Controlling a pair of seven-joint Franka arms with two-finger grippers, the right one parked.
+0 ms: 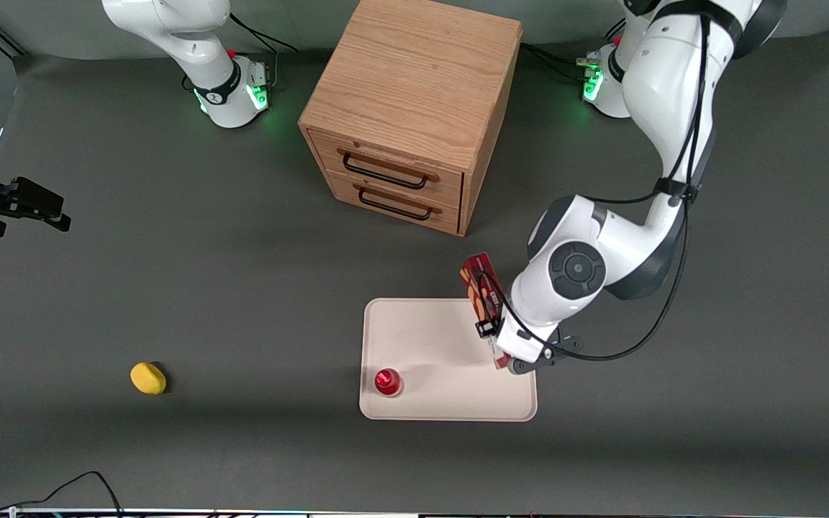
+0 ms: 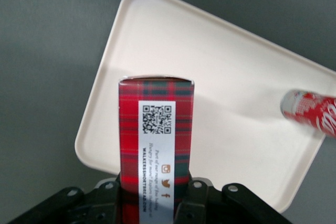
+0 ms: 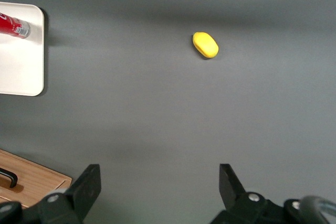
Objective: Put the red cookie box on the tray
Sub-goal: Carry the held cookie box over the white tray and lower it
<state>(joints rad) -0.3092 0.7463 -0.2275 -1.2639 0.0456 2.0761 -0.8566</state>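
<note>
Transport looks nearly complete from my station. The gripper [image 1: 495,344] sits above the tray's [image 1: 429,327] edge toward the working arm's end of the table, and its fingers [image 2: 107,203] are pinched on the two long sides of the red cookie box [image 1: 481,291]. In the left wrist view the red cookie box [image 2: 155,150] stands out from the gripper [image 2: 152,205] with its tartan face and white code label toward the camera, and the tray [image 2: 226,77] spreads beneath it.

Findings:
- The box is held, not set down. In the front view it hangs over the tray's corner nearest the wooden drawer cabinet [image 1: 414,108], and part of it reaches past the rim over the dark table [image 1: 170,288].
- I cannot tell how high the box is above the tray surface; I judge it is apart from it, since no contact shows in either view.
- A red-capped can [image 1: 388,381] stands on the tray at the corner nearer the front camera, toward the parked arm's end, well apart from the box.
- A yellow object [image 1: 148,378] lies on the table toward the parked arm's end, clear of the work.

Remaining, in my judgement: bring the box fully inside the rim, lower it, release, withdraw.
</note>
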